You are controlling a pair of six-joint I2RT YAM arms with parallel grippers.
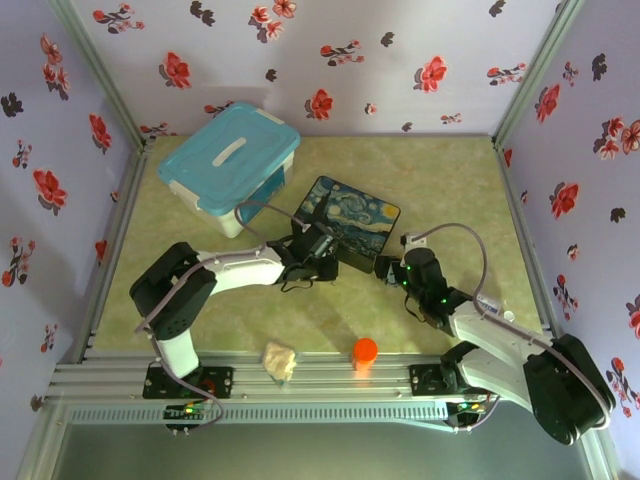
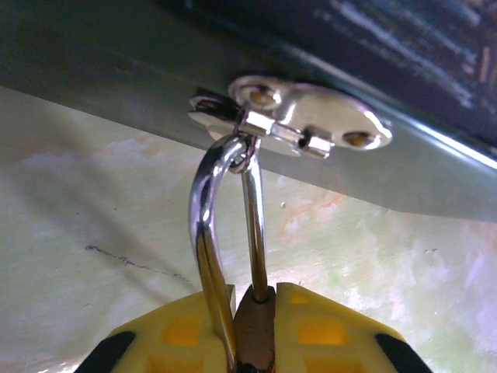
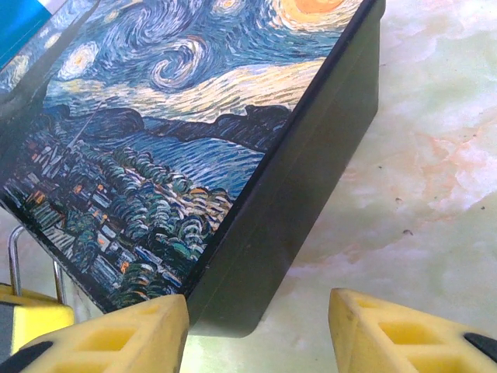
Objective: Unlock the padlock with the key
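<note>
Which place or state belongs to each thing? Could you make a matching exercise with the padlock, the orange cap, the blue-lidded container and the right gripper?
1 padlock
2 orange cap
3 blue-lidded container
4 right gripper

A far left of the table
B jaws apart, beside the painted box
C at the table's near edge
D held by the left gripper, shackle through the hasp

Pairs: 1-D, 2-C, 3-A, 4-B

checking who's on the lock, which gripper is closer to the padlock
Left. The left gripper is clamped on the padlock, which hangs from the hasp of the box. The right gripper stands open at a corner of the box, apart from the padlock.
</note>
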